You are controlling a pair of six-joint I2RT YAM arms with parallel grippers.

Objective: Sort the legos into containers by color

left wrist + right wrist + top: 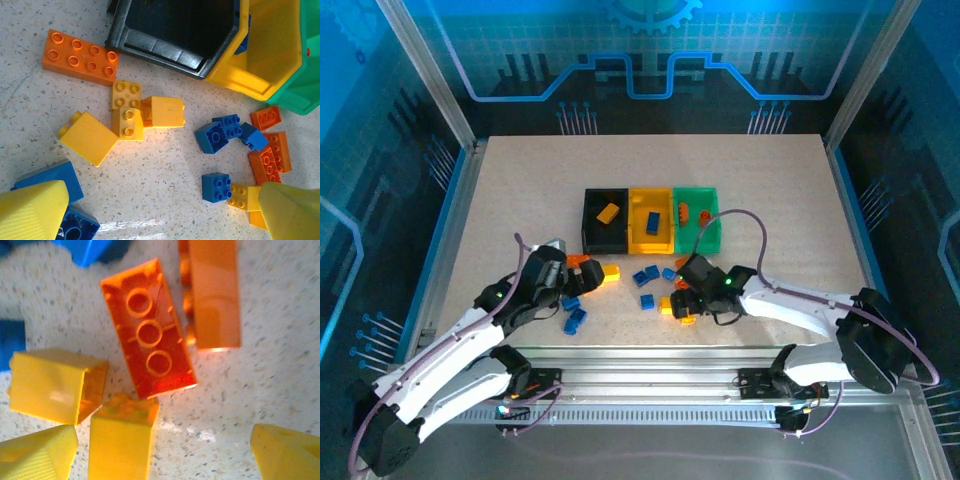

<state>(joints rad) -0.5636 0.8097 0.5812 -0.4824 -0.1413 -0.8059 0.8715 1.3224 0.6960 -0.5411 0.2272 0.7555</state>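
Three bins stand side by side: black (603, 236), yellow (651, 242) and green (712, 236). One yellow brick (608, 212) lies in the black bin, a blue one (653, 222) in the yellow, orange ones (683, 212) in the green. Loose legos lie in front of the bins. My left gripper (577, 286) (160, 214) is open above bare table, near a blue brick (216, 186) and yellow bricks (90, 136). My right gripper (685, 301) (161, 454) is open low over a yellow brick (121, 440), which lies by its left finger (37, 456). An upturned orange brick (148, 355) lies just beyond.
A long orange brick (80, 56) lies left of the black bin's corner (165, 50). Blue bricks (222, 132) and orange ones (272, 150) cluster near the green bin (300, 95). A metal rail (650, 360) runs along the table's near edge.
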